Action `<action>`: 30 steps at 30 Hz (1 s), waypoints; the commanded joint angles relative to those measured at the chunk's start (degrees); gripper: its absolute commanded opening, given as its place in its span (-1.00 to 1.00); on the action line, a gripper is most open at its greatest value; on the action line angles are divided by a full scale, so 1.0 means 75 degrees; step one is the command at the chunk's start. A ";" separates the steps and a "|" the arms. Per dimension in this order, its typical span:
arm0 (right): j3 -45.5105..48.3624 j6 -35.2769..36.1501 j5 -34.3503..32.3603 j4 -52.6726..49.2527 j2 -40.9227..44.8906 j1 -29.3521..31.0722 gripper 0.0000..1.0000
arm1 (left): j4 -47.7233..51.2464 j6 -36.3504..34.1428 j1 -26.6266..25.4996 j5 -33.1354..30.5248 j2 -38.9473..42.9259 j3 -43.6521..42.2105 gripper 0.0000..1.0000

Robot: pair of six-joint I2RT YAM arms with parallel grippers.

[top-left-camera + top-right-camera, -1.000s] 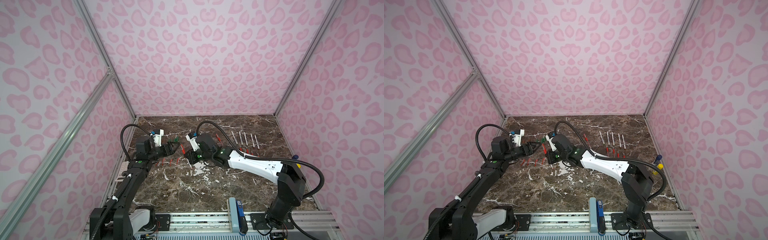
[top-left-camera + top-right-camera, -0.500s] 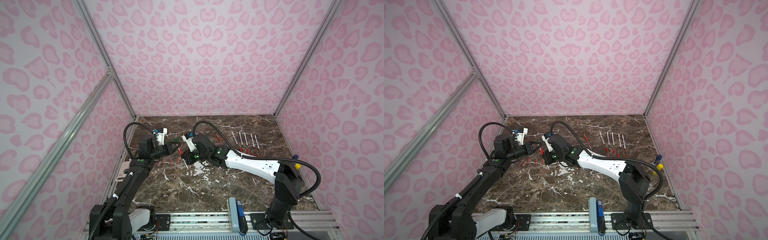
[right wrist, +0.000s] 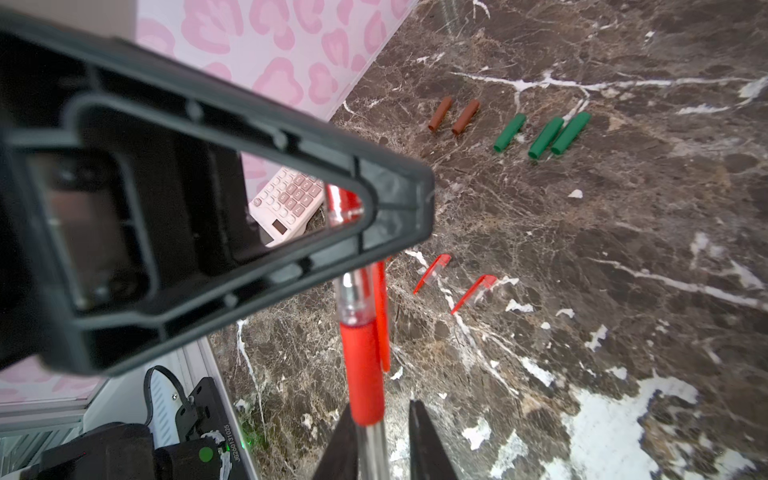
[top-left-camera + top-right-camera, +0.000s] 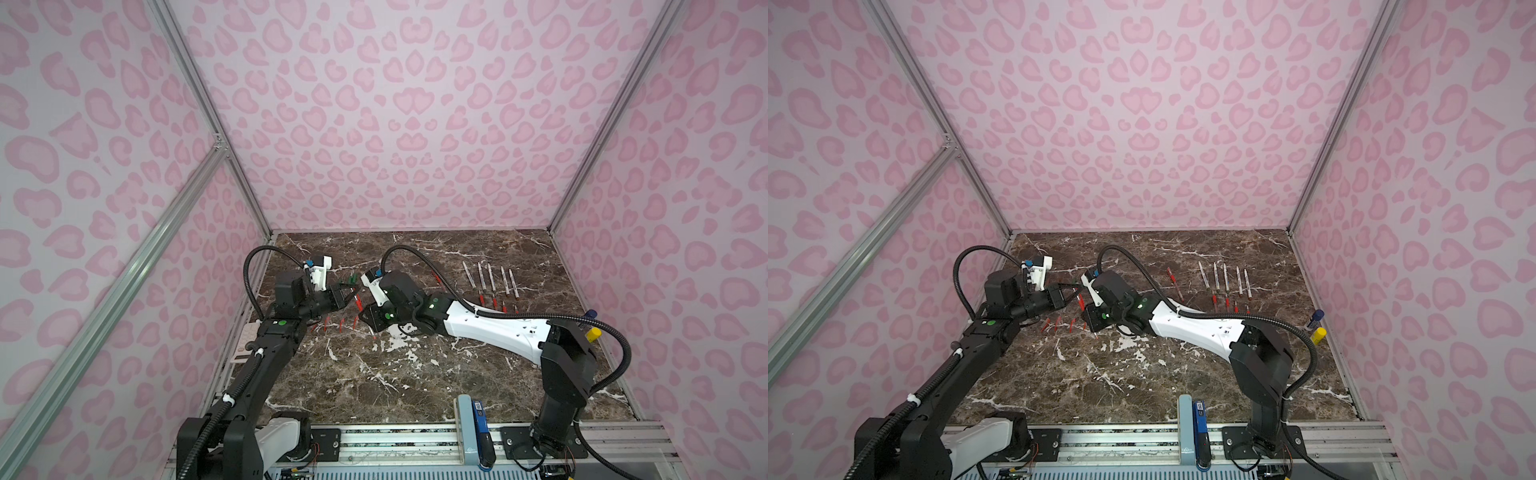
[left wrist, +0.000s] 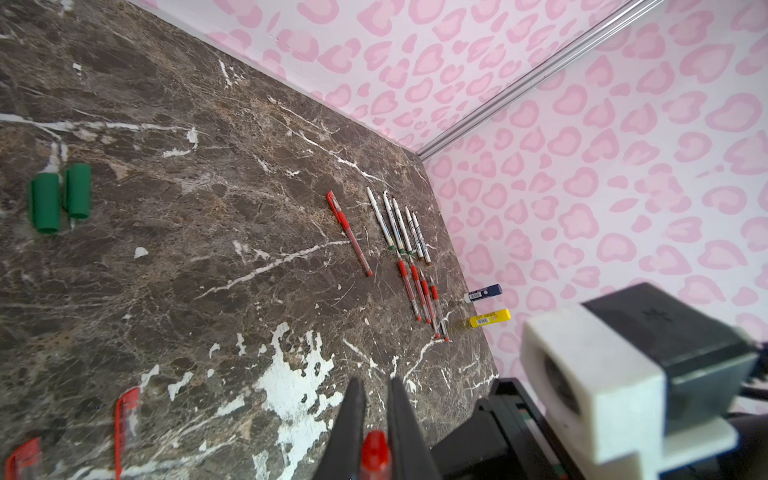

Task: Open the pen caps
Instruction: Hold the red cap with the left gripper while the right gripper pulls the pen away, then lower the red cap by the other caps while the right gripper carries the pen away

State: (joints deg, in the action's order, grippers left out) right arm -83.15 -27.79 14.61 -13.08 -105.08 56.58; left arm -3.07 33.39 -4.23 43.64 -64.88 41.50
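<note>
While many pen caps point(image 3: 545, 137) lie off, left end effector point(image 5: 375, 390) clamps red cap point(image 5: 375, 453); right end effector point(image 3: 381, 407) parted around pen barrel point(image 3: 372, 449); capped red pen point(image 5: 351, 237) remains, mid-frame.

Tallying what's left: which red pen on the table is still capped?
The lone red pen, lying apart beside the white pens; it wears a red clipped cap, while the four rowed red pens show bare tips.

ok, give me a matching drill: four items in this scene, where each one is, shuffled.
1 green caps
2 red pen
3 yellow tube
4 calculator

A between left gripper and right gripper
B left edge of the table
C beside brown caps
D right edge of it, by blue-capped tube

Pairs: 1-C, 2-A, 3-D, 4-B
</note>
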 commanded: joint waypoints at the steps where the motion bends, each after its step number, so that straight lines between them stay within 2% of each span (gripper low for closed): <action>1: -0.0123 0.0163 0.0036 0.0082 -0.0143 0.0019 -0.77 | -0.0197 0.0101 0.0007 0.0076 0.0023 0.0065 -0.93; 4: -0.0179 0.0248 -0.0020 -0.0176 -0.0187 0.0024 -1.00 | -0.0153 -0.0023 0.0014 0.0030 0.0037 0.0090 -0.93; 26: 0.2993 -0.0467 -0.0433 0.0793 0.1309 0.0046 -1.00 | 0.0633 -0.0113 0.0341 -0.0161 -0.0716 0.1241 -0.93; 30: 0.3628 -0.0659 -0.0425 0.1334 0.1686 0.0001 -1.00 | 0.0818 -0.0245 0.0374 -0.0264 -0.0799 0.1474 -0.93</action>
State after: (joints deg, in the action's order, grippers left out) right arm -57.93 -31.29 12.03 -5.78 -93.36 56.88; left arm 2.90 32.69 -1.45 42.15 -70.52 51.51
